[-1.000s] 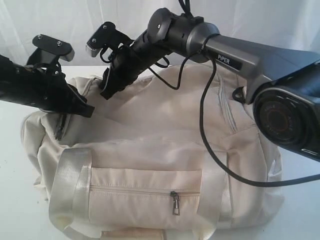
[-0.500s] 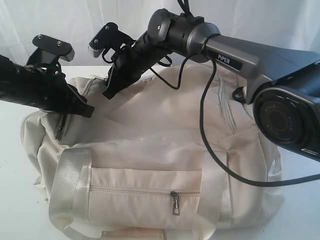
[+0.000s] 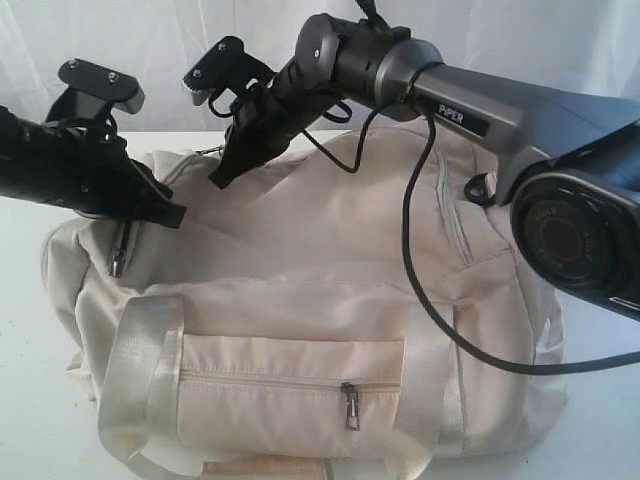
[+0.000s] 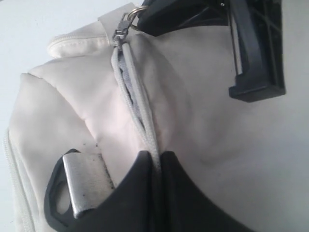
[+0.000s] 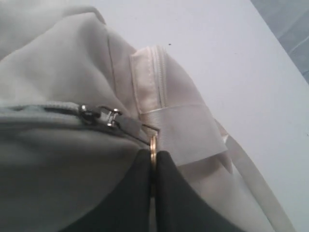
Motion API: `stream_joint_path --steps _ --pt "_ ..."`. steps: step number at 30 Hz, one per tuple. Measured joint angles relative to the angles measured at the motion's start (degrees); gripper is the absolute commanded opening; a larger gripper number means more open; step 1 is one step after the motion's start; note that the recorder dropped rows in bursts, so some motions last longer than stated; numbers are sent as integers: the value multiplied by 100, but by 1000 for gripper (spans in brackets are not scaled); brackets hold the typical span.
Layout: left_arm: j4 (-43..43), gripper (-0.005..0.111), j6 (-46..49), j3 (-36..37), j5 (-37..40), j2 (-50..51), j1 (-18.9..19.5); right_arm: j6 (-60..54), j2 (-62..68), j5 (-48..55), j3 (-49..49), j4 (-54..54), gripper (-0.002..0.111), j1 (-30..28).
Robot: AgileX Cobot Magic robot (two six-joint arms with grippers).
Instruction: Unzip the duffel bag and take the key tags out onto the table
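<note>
Slowly, over the last second, the right gripper (image 3: 217, 180) has edged back along the top of the large cream fabric duffel bag (image 3: 300, 300), and the left gripper (image 3: 170, 214) has risen a little (a small shift, nothing more). I judge the zip is being drawn toward the bag's end, with little track left. The plastic key tags show in no view, so they are presumably inside.

From outside, both sets of black fingers merely sink into folds. The right wrist view settles it: the right gripper (image 5: 153, 157) is clenched on a small gold metal ring (image 5: 152, 144), with the silver metal zipper slider (image 5: 108, 117) just ahead of its tips and the broad white flat table (image 5: 217, 48) beyond. The left wrist view shows the left gripper (image 4: 158, 157) pinched on the zip seam, a narrow grey gap running from its tips to the slider.
</note>
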Motion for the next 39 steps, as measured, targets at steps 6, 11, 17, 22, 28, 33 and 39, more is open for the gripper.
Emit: stream_joint_path --steps 6,11,17,22,28,33,39 --pt "0 0 0 0 59 -206 0 496 -21 -8 0 -468 0 5" --pt "0 0 0 0 73 -215 0 862 -117 38 0 -981 0 27" --pt "0 0 0 0 73 -215 0 1033 -191 238 0 -1339 0 41" --pt "0 0 2 0 73 -215 0 1044 -191 262 0 -1375 0 41" --pt "0 0 2 0 73 -215 0 1104 -191 262 0 -1375 0 41" --pt "0 0 2 0 82 -287 0 1202 -191 273 0 -1440 0 41" --pt "0 0 2 0 94 -372 0 1244 -191 310 0 -1486 0 41"
